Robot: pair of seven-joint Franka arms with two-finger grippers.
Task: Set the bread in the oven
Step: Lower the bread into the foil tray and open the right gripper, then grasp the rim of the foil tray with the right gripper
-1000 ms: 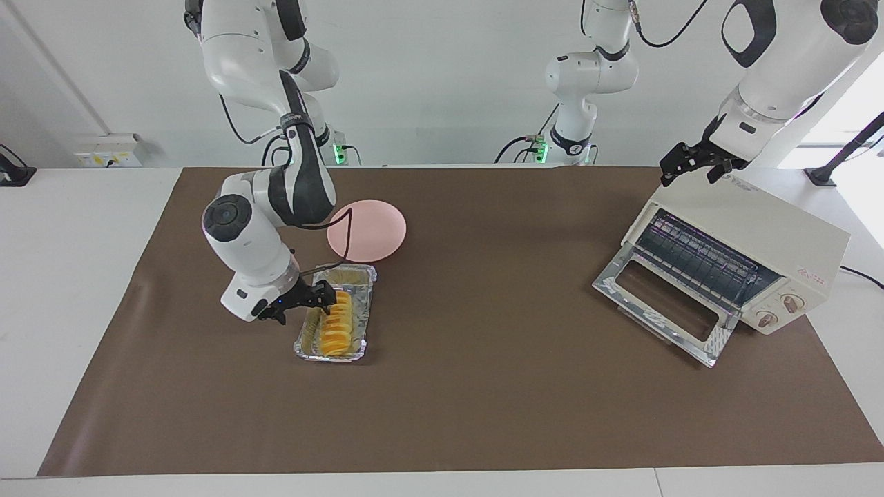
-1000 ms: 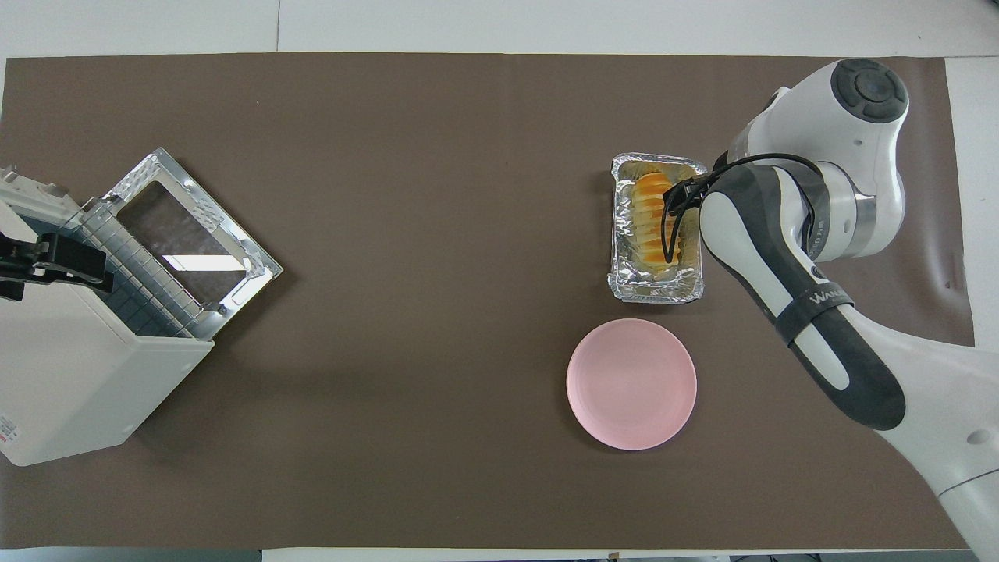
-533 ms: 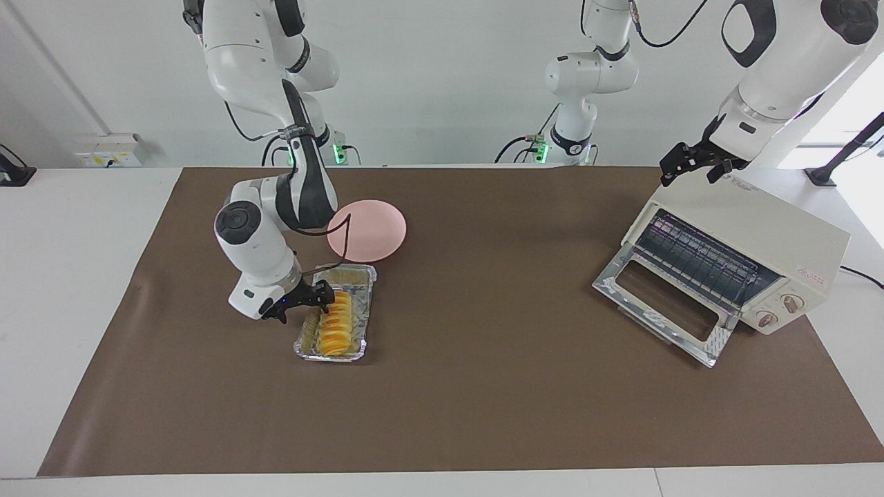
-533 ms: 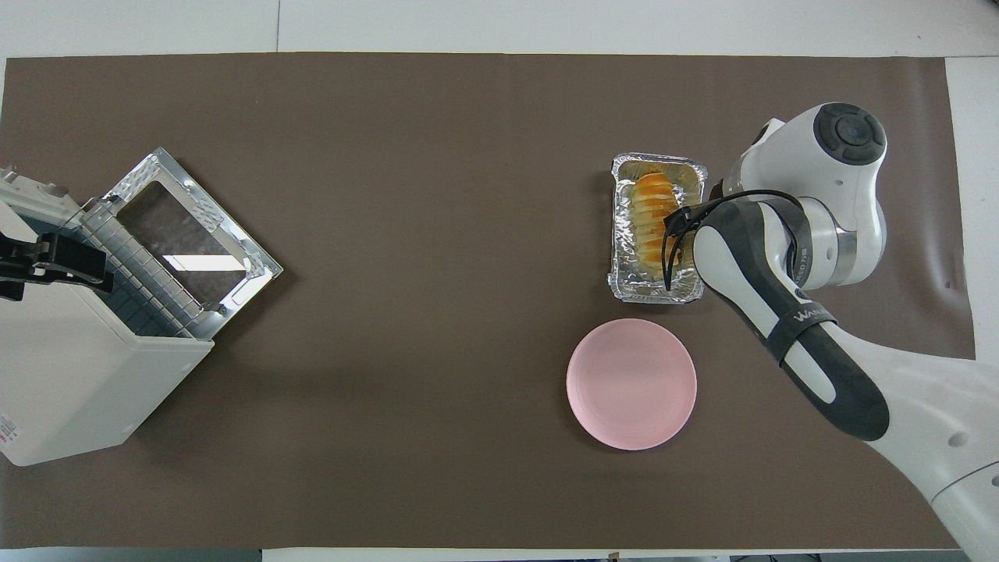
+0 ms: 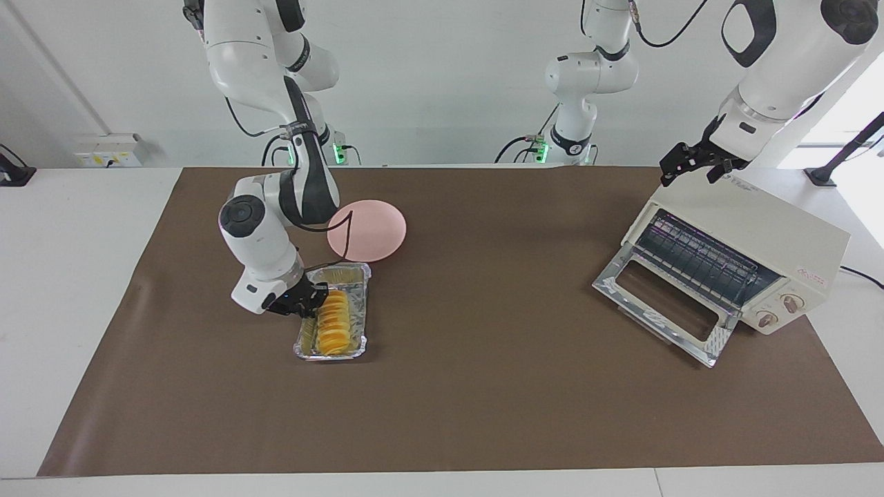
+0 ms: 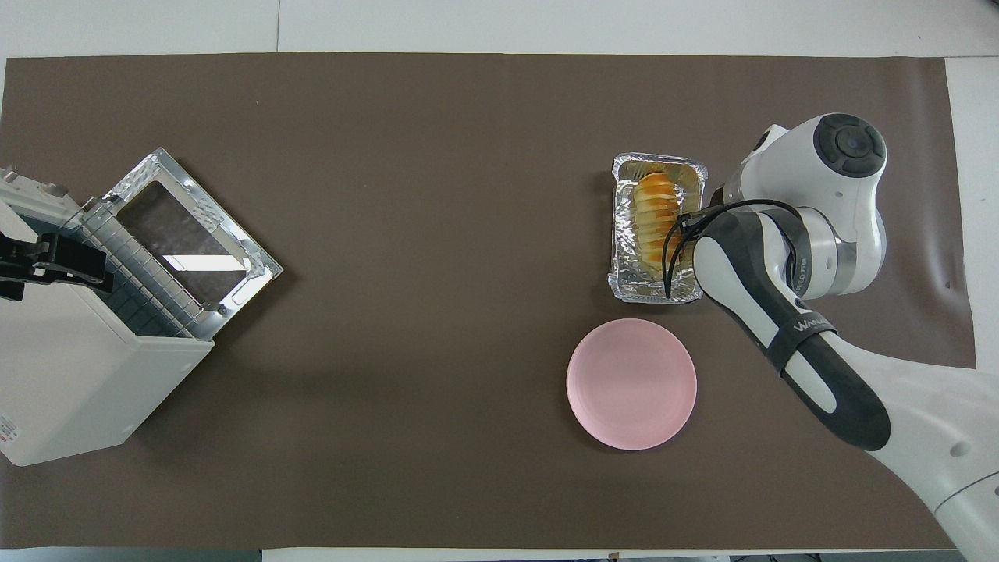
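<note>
plate (image 6: 631, 383): pink, the thing nearest us, bare, just beside the foil tray.
bread (image 5: 332, 322): lies in the foil tray (image 5: 360, 339), toward our right arm's end of the table.
right gripper (image 5: 309, 299): low at the tray's edge, against the loaf; we cannot tell how its fingers stand.
step: we judge this the grasp of the foil tray's edge; next we need a firm hold, a shift of the tray with the bread in it, then a carry to the oven.
oven (image 5: 773, 235): at our left arm's end, door dropped open, rack bare.
left gripper (image 5: 690, 163): waits over the oven's top; fingers open.
views: facing view shows how low our right gripper sits; overhead our own arm partly hides it.
</note>
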